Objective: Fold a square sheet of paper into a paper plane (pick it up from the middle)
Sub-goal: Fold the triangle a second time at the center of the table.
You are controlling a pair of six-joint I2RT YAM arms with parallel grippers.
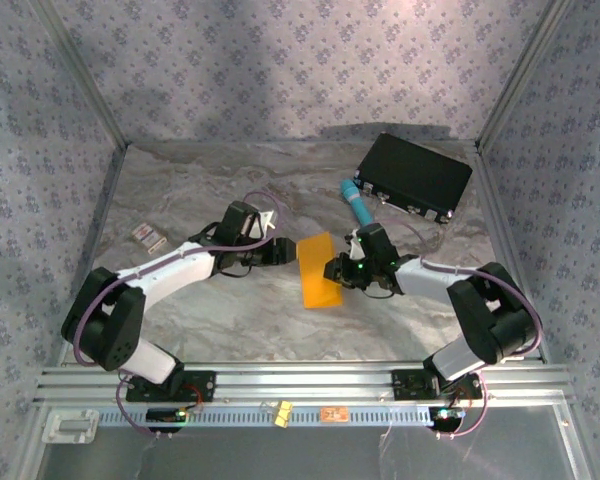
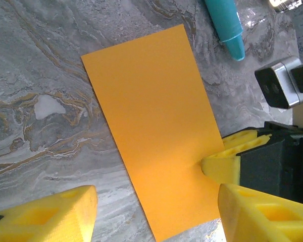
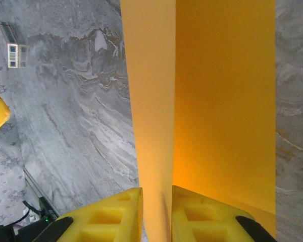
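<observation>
Now my right gripper [image 1: 332, 270] [image 3: 156, 219] pinches the square sheet of paper [image 1: 320, 270] [image 2: 151, 126] [image 3: 222, 101] at its edge.
It lies folded at the worktop's [image 1: 230, 330] centre; my left gripper [image 1: 280, 250] [image 2: 156, 217] hovers released, jaws spread wide, at its other edge.

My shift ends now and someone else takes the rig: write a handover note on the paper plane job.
Left gripper: open, next to the thin orange-yellow paper sheet.
Right gripper: pinching the sheet's edge, one layer apparently lifted.
Sheet: mid-table on the grey marbled tabletop, folded into a rectangle.
Done: first half fold, it seems.
To do: nose and wing folds; no plane shape yet.
</observation>
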